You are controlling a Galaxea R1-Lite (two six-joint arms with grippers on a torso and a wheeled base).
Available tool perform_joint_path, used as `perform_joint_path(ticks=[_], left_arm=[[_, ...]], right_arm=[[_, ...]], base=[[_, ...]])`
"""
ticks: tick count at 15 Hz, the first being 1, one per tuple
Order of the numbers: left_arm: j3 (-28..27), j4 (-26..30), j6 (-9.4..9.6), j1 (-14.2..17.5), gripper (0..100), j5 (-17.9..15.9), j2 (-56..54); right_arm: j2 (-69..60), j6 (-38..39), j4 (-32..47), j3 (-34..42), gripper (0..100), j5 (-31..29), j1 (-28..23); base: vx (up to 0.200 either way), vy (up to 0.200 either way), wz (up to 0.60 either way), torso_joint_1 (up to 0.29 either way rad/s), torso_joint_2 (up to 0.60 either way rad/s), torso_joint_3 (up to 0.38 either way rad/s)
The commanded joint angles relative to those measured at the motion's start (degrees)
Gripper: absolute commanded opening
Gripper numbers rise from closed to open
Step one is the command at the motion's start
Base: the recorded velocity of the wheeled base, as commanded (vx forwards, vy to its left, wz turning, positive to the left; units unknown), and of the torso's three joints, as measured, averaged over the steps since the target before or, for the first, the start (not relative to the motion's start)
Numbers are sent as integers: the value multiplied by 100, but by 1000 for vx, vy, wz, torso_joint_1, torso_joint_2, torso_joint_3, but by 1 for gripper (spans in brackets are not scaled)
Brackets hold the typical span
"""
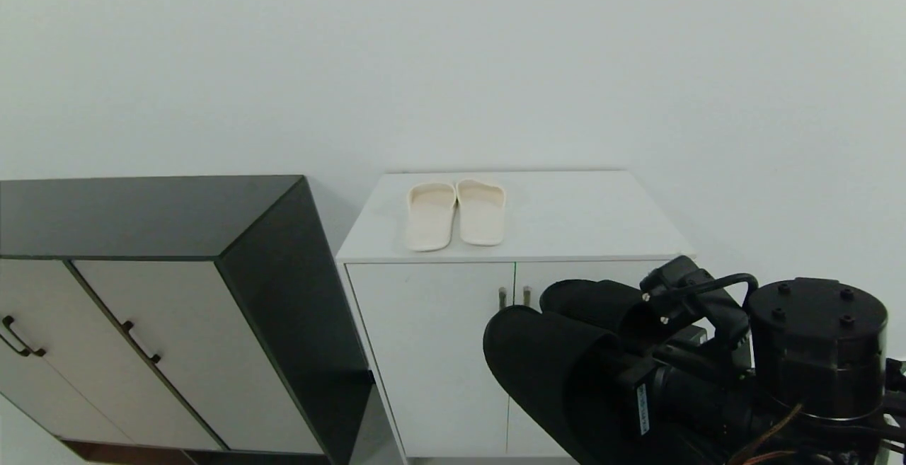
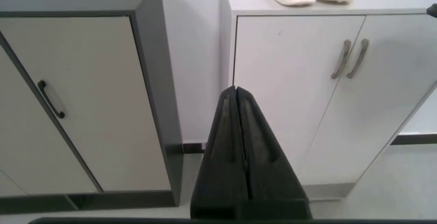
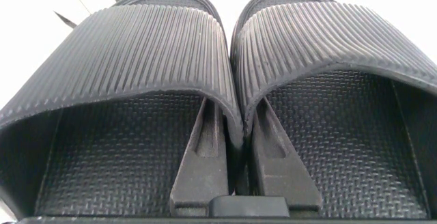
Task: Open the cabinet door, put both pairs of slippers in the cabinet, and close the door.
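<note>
So the right gripper (image 3: 234,125) is clamped on the pair of black slippers (image 1: 548,362), fingers pinching the two inner strap edges together. It holds them up in front of the white cabinet (image 1: 425,352), over on the right door's side. Both doors are shut, with the handles (image 1: 514,297) side by side in the middle. The cream slippers (image 1: 456,214) sit side by side on the cabinet top, left of centre. The left gripper (image 2: 236,98) is squeezed fully closed with nothing in it, facing the gap between the white cabinet and the black-framed cabinet (image 1: 177,217).
</note>
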Motion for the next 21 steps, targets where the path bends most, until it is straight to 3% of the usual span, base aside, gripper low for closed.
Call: perform_joint_path(ticks=[1, 11, 21], left_arm=[[0, -2, -15, 0, 100, 0, -1], [0, -2, 126, 0, 100, -26, -1], [0, 7, 134, 0, 100, -35, 8]], right_arm=[[16, -2, 0, 31, 0, 5, 2], [25, -11, -9, 110, 0, 14, 10], [34, -20, -44, 180, 0, 14, 10]], base=[[0, 0, 0, -207, 476, 261], [0, 0, 0, -220, 539, 312], [0, 0, 0, -162, 484, 321]])
